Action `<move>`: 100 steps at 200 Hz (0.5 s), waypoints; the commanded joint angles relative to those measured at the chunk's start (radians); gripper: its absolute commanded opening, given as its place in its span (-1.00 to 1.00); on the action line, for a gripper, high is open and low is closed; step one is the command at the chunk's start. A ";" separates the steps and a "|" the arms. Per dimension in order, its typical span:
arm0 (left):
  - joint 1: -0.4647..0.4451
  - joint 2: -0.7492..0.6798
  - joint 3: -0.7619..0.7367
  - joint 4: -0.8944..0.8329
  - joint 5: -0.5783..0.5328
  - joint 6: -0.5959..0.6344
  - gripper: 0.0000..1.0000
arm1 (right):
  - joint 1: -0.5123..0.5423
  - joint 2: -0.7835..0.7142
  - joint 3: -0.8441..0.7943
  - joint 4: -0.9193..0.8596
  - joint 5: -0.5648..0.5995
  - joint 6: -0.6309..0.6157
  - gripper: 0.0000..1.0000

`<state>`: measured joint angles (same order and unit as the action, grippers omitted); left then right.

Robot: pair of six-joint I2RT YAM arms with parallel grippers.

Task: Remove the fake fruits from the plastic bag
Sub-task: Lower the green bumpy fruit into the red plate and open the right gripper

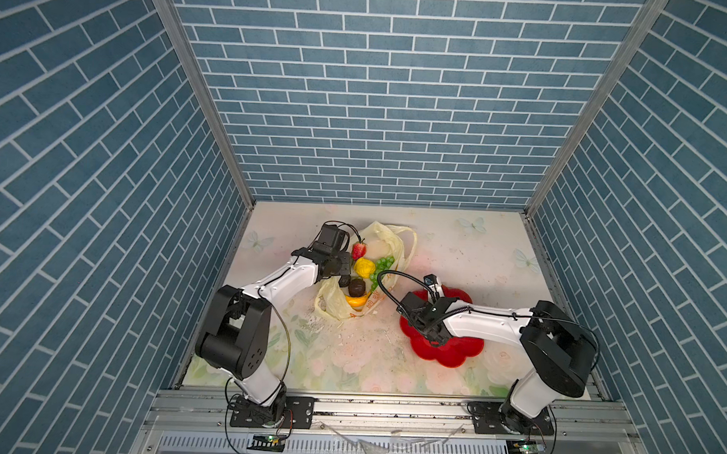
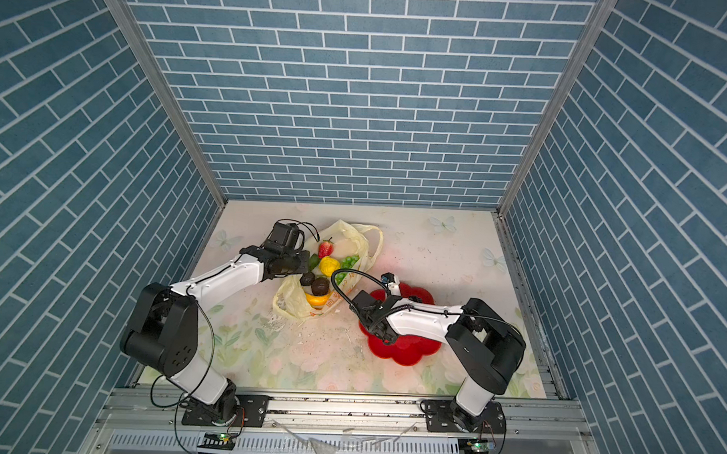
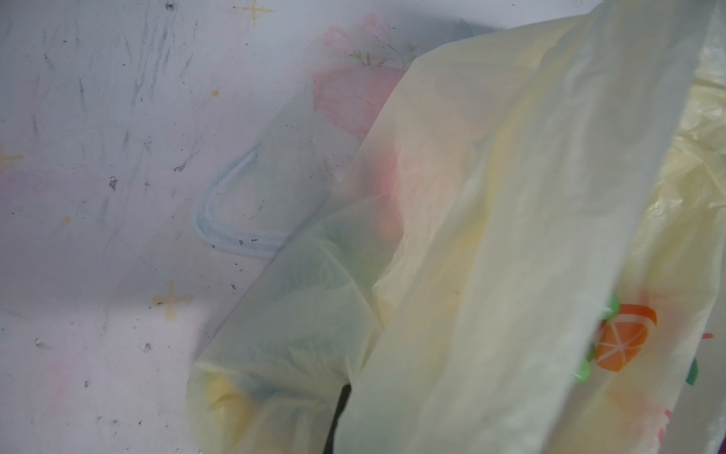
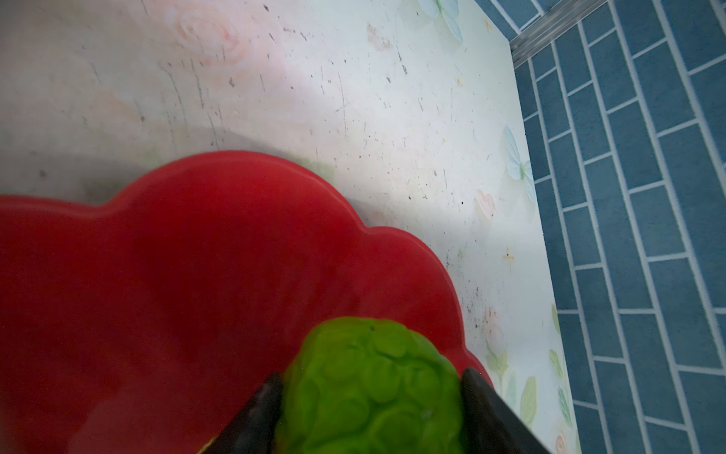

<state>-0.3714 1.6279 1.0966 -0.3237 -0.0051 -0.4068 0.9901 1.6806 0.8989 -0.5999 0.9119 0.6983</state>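
The plastic bag lies open on the worktop, left of centre. In its mouth a strawberry sits at the far end, a yellow knobbly ball and a grape bunch in the middle, and a dark brown piece and a banana at the near end. The left pincer is closed on the bag's left rim, and pale film fills its wrist view. Further right, the right pincer grips a green knobbly fruit between both fingers over the red plate; I cannot tell whether the fruit touches it.
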 commanded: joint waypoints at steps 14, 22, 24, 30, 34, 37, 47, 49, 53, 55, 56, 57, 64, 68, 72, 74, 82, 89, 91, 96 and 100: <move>0.007 -0.019 -0.015 0.003 -0.007 0.013 -0.99 | 0.007 0.031 -0.026 -0.029 0.046 0.078 0.30; 0.007 -0.019 -0.014 0.003 -0.008 0.013 -0.99 | 0.010 0.036 -0.026 -0.026 0.046 0.076 0.33; 0.007 -0.017 -0.014 0.003 -0.007 0.014 -0.99 | 0.011 0.037 -0.026 -0.026 0.045 0.076 0.34; 0.008 -0.017 -0.014 0.003 -0.007 0.014 -0.99 | 0.014 0.040 -0.025 -0.026 0.044 0.075 0.37; 0.009 -0.015 -0.013 0.002 -0.008 0.013 -0.99 | 0.016 0.043 -0.024 -0.026 0.045 0.075 0.39; 0.008 -0.014 -0.012 0.001 -0.008 0.013 -0.99 | 0.016 0.046 -0.023 -0.027 0.044 0.074 0.41; 0.009 -0.017 -0.013 0.003 -0.009 0.011 -0.99 | 0.022 0.055 -0.016 -0.033 0.042 0.073 0.46; 0.008 -0.018 -0.014 0.004 -0.009 0.012 -0.99 | 0.022 0.057 -0.013 -0.035 0.042 0.073 0.47; 0.008 -0.021 -0.016 0.007 -0.010 0.011 -0.99 | 0.024 0.061 -0.009 -0.039 0.041 0.073 0.48; 0.009 -0.023 -0.018 0.009 -0.010 0.011 -0.99 | 0.024 0.063 -0.009 -0.042 0.040 0.074 0.49; 0.009 -0.024 -0.018 0.009 -0.011 0.012 -0.99 | 0.026 0.064 -0.008 -0.043 0.041 0.075 0.49; 0.008 -0.024 -0.018 0.009 -0.011 0.011 -0.99 | 0.026 0.064 -0.007 -0.044 0.041 0.075 0.50; 0.010 -0.029 -0.022 0.013 -0.015 0.010 -0.99 | 0.030 0.072 -0.001 -0.051 0.041 0.075 0.52; 0.010 -0.033 -0.023 0.014 -0.017 0.010 -0.99 | 0.032 0.073 0.002 -0.053 0.041 0.075 0.53; 0.010 -0.036 -0.025 0.015 -0.019 0.010 -0.99 | 0.034 0.078 0.004 -0.057 0.040 0.075 0.54; 0.011 -0.037 -0.026 0.015 -0.020 0.010 -0.99 | 0.034 0.079 0.006 -0.059 0.041 0.075 0.55; 0.012 -0.043 -0.028 0.017 -0.025 0.010 -0.99 | 0.039 0.085 0.012 -0.066 0.040 0.074 0.56; 0.013 -0.048 -0.031 0.019 -0.028 0.011 -0.99 | 0.041 0.088 0.016 -0.069 0.039 0.075 0.58; 0.014 -0.048 -0.032 0.020 -0.028 0.011 -0.99 | 0.043 0.089 0.017 -0.071 0.039 0.075 0.59; 0.014 -0.051 -0.035 0.022 -0.029 0.010 -0.99 | 0.046 0.092 0.021 -0.074 0.038 0.075 0.61; 0.015 -0.052 -0.036 0.023 -0.032 0.010 -0.99 | 0.048 0.093 0.024 -0.075 0.040 0.076 0.62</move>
<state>-0.3676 1.6142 1.0794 -0.3157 -0.0105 -0.4068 1.0222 1.7504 0.8974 -0.6270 0.9390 0.7288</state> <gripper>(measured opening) 0.046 0.796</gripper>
